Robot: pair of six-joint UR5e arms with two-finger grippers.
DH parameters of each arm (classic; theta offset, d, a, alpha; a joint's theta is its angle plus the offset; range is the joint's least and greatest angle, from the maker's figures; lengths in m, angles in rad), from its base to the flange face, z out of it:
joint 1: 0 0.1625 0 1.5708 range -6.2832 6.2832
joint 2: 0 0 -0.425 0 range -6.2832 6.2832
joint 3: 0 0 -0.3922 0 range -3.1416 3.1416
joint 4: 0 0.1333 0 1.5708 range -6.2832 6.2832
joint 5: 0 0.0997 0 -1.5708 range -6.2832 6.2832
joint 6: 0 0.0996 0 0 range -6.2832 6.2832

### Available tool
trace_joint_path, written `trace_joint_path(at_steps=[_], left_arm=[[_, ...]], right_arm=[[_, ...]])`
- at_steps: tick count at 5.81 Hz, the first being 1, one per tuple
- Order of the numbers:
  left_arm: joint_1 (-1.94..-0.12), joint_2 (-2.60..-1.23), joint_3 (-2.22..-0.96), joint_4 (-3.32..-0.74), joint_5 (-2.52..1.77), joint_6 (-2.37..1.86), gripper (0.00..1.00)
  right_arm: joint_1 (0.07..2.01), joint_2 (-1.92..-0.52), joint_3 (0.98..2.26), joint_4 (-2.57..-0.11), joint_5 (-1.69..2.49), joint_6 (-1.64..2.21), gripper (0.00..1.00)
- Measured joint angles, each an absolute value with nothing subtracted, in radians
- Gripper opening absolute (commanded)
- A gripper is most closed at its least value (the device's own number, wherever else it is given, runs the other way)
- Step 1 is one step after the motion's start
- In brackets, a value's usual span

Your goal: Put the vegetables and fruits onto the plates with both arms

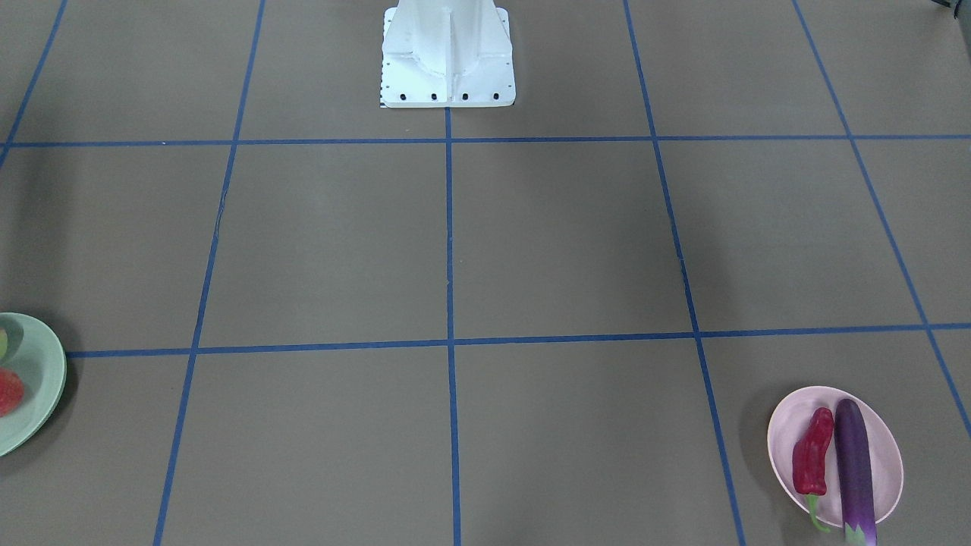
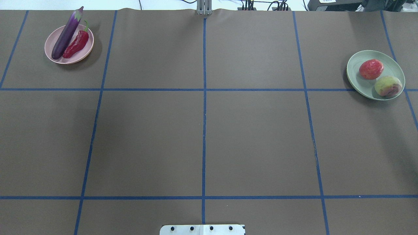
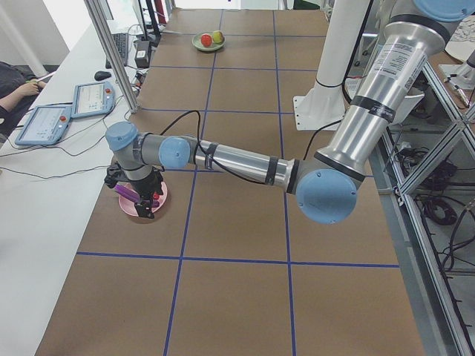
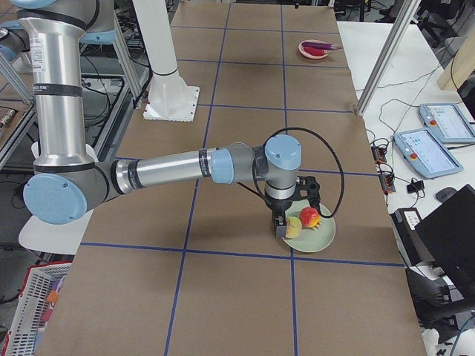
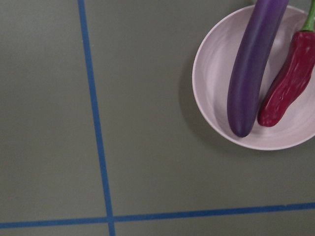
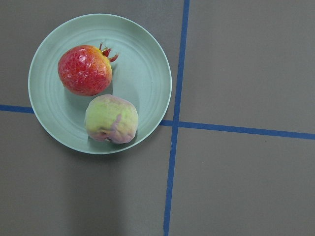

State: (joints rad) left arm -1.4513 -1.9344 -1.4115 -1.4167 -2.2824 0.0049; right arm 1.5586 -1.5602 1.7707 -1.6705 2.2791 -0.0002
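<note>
Left pincer [image 3: 148, 209] hangs over the pink plate [image 2: 82, 54] at ten o'clock, right pincer [image 4: 284, 225] over the green plate [image 2: 360, 83] at two, both open and empty; both plates look filled, so next calls for lifting clear.

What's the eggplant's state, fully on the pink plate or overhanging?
Overhanging. The eggplant lies on the pink plate beside the chili; its calyx end sticks out past the rim in the overhead view.
</note>
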Motion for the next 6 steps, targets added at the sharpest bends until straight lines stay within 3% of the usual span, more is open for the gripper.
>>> trace_joint_path(at_steps=[3,6], left_arm=[[-1.519,-1.573,-1.733,-1.385,-2.312,0.1,1.0],[-1.573,-1.471,-1.819,-1.377,-2.377,0.103,1.0]], right_arm=[[1.558,-1.563,1.776,-1.67,2.281,-0.001,1.0],[1.556,-1.566,1.778,-1.672,2.283,0.0,1.0]])
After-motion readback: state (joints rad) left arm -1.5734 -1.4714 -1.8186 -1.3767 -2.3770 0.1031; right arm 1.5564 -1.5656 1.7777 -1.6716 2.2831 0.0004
